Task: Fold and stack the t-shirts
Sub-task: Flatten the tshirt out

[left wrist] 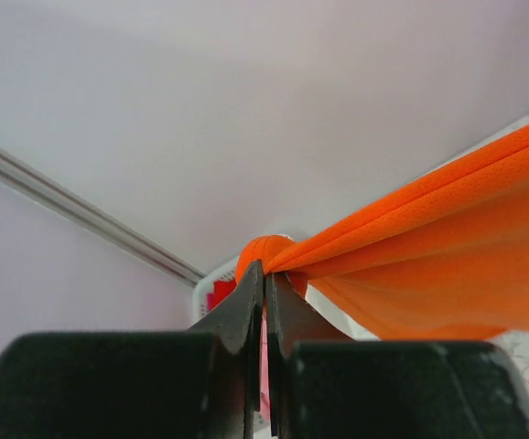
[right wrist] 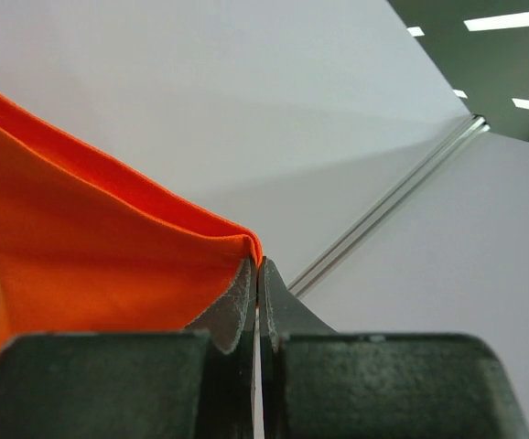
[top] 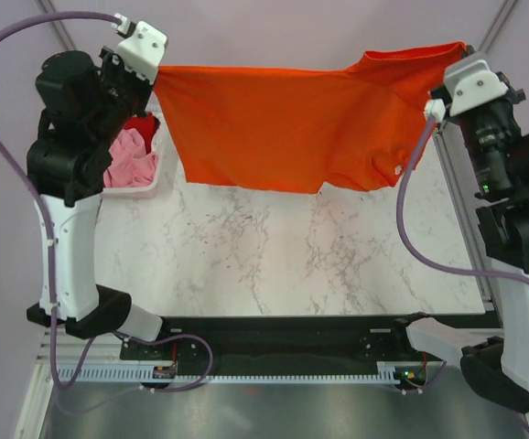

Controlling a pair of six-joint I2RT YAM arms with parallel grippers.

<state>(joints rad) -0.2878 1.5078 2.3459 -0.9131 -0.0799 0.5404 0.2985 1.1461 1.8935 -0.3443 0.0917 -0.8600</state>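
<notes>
A bright orange-red t-shirt [top: 283, 123] hangs spread out in the air over the far side of the table, stretched between my two grippers. My left gripper [top: 155, 78] is shut on its left corner, where the cloth bunches at the tips [left wrist: 266, 270]. At the shirt's right end my right gripper [top: 449, 80] is shut on a folded edge [right wrist: 256, 265]. The shirt [left wrist: 429, 265] slopes away to the right in the left wrist view and fills the left of the right wrist view [right wrist: 91, 265]. A pale pink t-shirt [top: 127, 157] and a deeper red t-shirt [top: 142, 128] lie crumpled in the basket.
A white slatted basket [top: 145, 187] stands at the table's far left, under my left arm; its rim [left wrist: 208, 285] shows behind the left fingers. The marble table top [top: 292, 256] spreads below the hanging shirt. The arm bases sit at the near edge.
</notes>
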